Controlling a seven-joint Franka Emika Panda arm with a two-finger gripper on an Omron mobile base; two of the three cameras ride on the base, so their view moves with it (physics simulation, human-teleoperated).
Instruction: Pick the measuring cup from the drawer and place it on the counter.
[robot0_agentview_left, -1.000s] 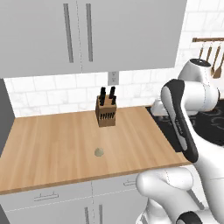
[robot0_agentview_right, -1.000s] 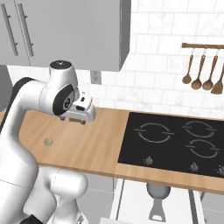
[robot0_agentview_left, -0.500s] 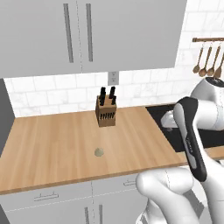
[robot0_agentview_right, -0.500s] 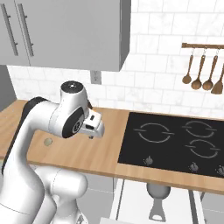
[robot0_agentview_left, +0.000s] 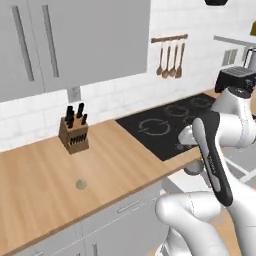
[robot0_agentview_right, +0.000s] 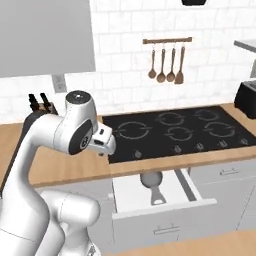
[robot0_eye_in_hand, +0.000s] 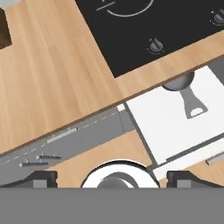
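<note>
Grey cup (robot0_agentview_right: 152, 181) in open drawer (robot0_agentview_right: 165, 206).
Bowl half under desk (robot0_agentview_right: 165, 162) edge; pincer (robot0_eye_in_hand: 111, 179) wide, empty, above the floor.

White tiled wall (robot0_agentview_right: 120, 60), grey cabinets (robot0_agentview_left: 75, 40)
</note>
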